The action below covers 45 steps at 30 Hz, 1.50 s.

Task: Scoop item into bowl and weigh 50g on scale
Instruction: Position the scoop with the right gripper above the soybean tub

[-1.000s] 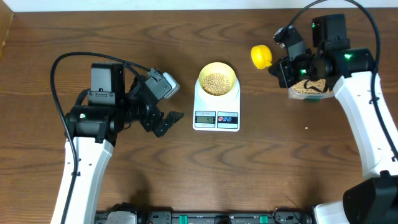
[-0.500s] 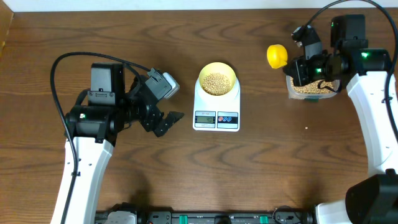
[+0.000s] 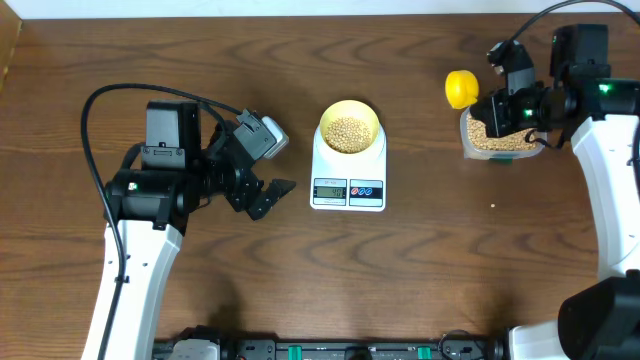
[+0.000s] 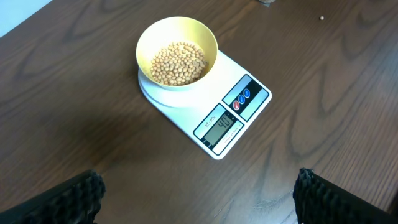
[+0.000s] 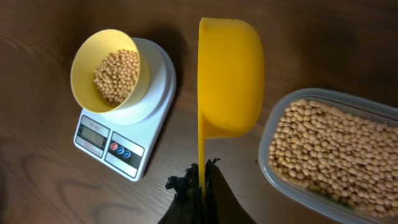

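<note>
The R gripper (image 5: 200, 182), clamped on the handle of the yellow measuring scoop (image 5: 230, 81), has pulled back over the last sec. It went from the gap between scale and tub toward the table's far right corner. The scoop now hangs at the left end of the clear tub (image 5: 266, 171) of soybeans. Its cup is on edge w/ its back to the wrist cam, so I can't tell if anything's in it.

Bowl and scale haven't budged. The pale-yellow bowl (image 4: 148, 38) sits on the white scale (image 4: 205, 107) mid-table, nearer the far edge, w/ soybeans (image 4: 179, 62) covering its bottom. The L gripper (image 3: 272, 198) is where it was, left of the scale, fingers spread wide, nothing in them.

I'd read it as heading back for another scoop, i.e. not at 50 g yet.

Writing: the LCD (image 4: 224, 124) looks like "40", approx. Fine print beside it is too small to read. Red (image 4: 237, 104) and blue (image 4: 245, 94) buttons have no legible marks.
</note>
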Each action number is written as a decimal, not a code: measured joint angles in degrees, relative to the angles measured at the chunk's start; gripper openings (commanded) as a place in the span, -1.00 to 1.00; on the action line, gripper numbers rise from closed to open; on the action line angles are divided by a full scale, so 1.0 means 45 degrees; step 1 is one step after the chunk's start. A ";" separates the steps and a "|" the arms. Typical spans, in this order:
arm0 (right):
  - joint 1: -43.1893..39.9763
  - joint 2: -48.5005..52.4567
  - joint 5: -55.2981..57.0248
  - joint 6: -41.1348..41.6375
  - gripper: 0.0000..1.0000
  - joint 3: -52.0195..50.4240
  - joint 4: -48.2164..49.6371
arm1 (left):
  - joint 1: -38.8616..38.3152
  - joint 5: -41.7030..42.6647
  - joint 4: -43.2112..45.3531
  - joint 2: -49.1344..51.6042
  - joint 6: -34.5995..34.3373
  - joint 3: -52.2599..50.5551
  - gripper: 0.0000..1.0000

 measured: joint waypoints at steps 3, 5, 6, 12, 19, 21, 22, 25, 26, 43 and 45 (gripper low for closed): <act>-0.0170 0.0000 0.0000 -0.0005 -0.98 0.0000 -0.0034 | 0.0000 0.0005 0.0000 0.0000 0.0000 0.0000 0.98; -0.0272 0.0000 0.0000 -0.0005 -0.98 0.0000 -0.0053 | 0.0000 0.0005 0.0000 0.0000 0.0000 0.0000 0.98; -0.0325 0.0000 0.0000 -0.0005 -0.98 0.0000 -0.0068 | 0.0000 0.0005 0.0000 0.0000 0.0000 0.0000 0.98; -0.0549 0.0000 0.0000 -0.0010 -0.98 0.0000 -0.0214 | 0.0000 0.0005 0.0000 0.0000 0.0000 0.0000 0.98; -0.0656 0.0000 -0.0005 -0.0155 -0.98 0.0000 -0.0330 | 0.0000 0.0005 0.0000 0.0000 0.0000 0.0000 0.98; -0.0680 0.0000 0.0000 -0.0170 -0.98 0.0000 -0.0379 | 0.0000 0.0005 0.0000 0.0000 0.0000 0.0000 0.98; -0.0714 0.0000 -0.0010 -0.0189 -0.98 0.0000 -0.0408 | 0.0000 0.0005 0.0000 0.0000 0.0000 0.0000 0.98; -0.0835 0.0000 -0.0010 -0.0194 -0.98 0.0000 -0.0510 | 0.0000 0.0005 0.0000 0.0000 0.0000 0.0000 0.98; -0.0894 0.0000 -0.0005 -0.0199 -0.98 0.0000 -0.0534 | 0.0000 0.0000 0.0005 0.0000 0.0000 0.0000 0.98; -0.1302 0.0000 0.0029 -0.0393 -0.98 0.0000 -0.0709 | 0.0000 0.0005 0.0000 0.0000 0.0000 0.0000 0.98; -0.1311 0.0000 0.0097 -0.0398 -0.98 0.0000 -0.0738 | 0.0000 0.0000 0.0000 0.0000 0.0000 0.0000 0.98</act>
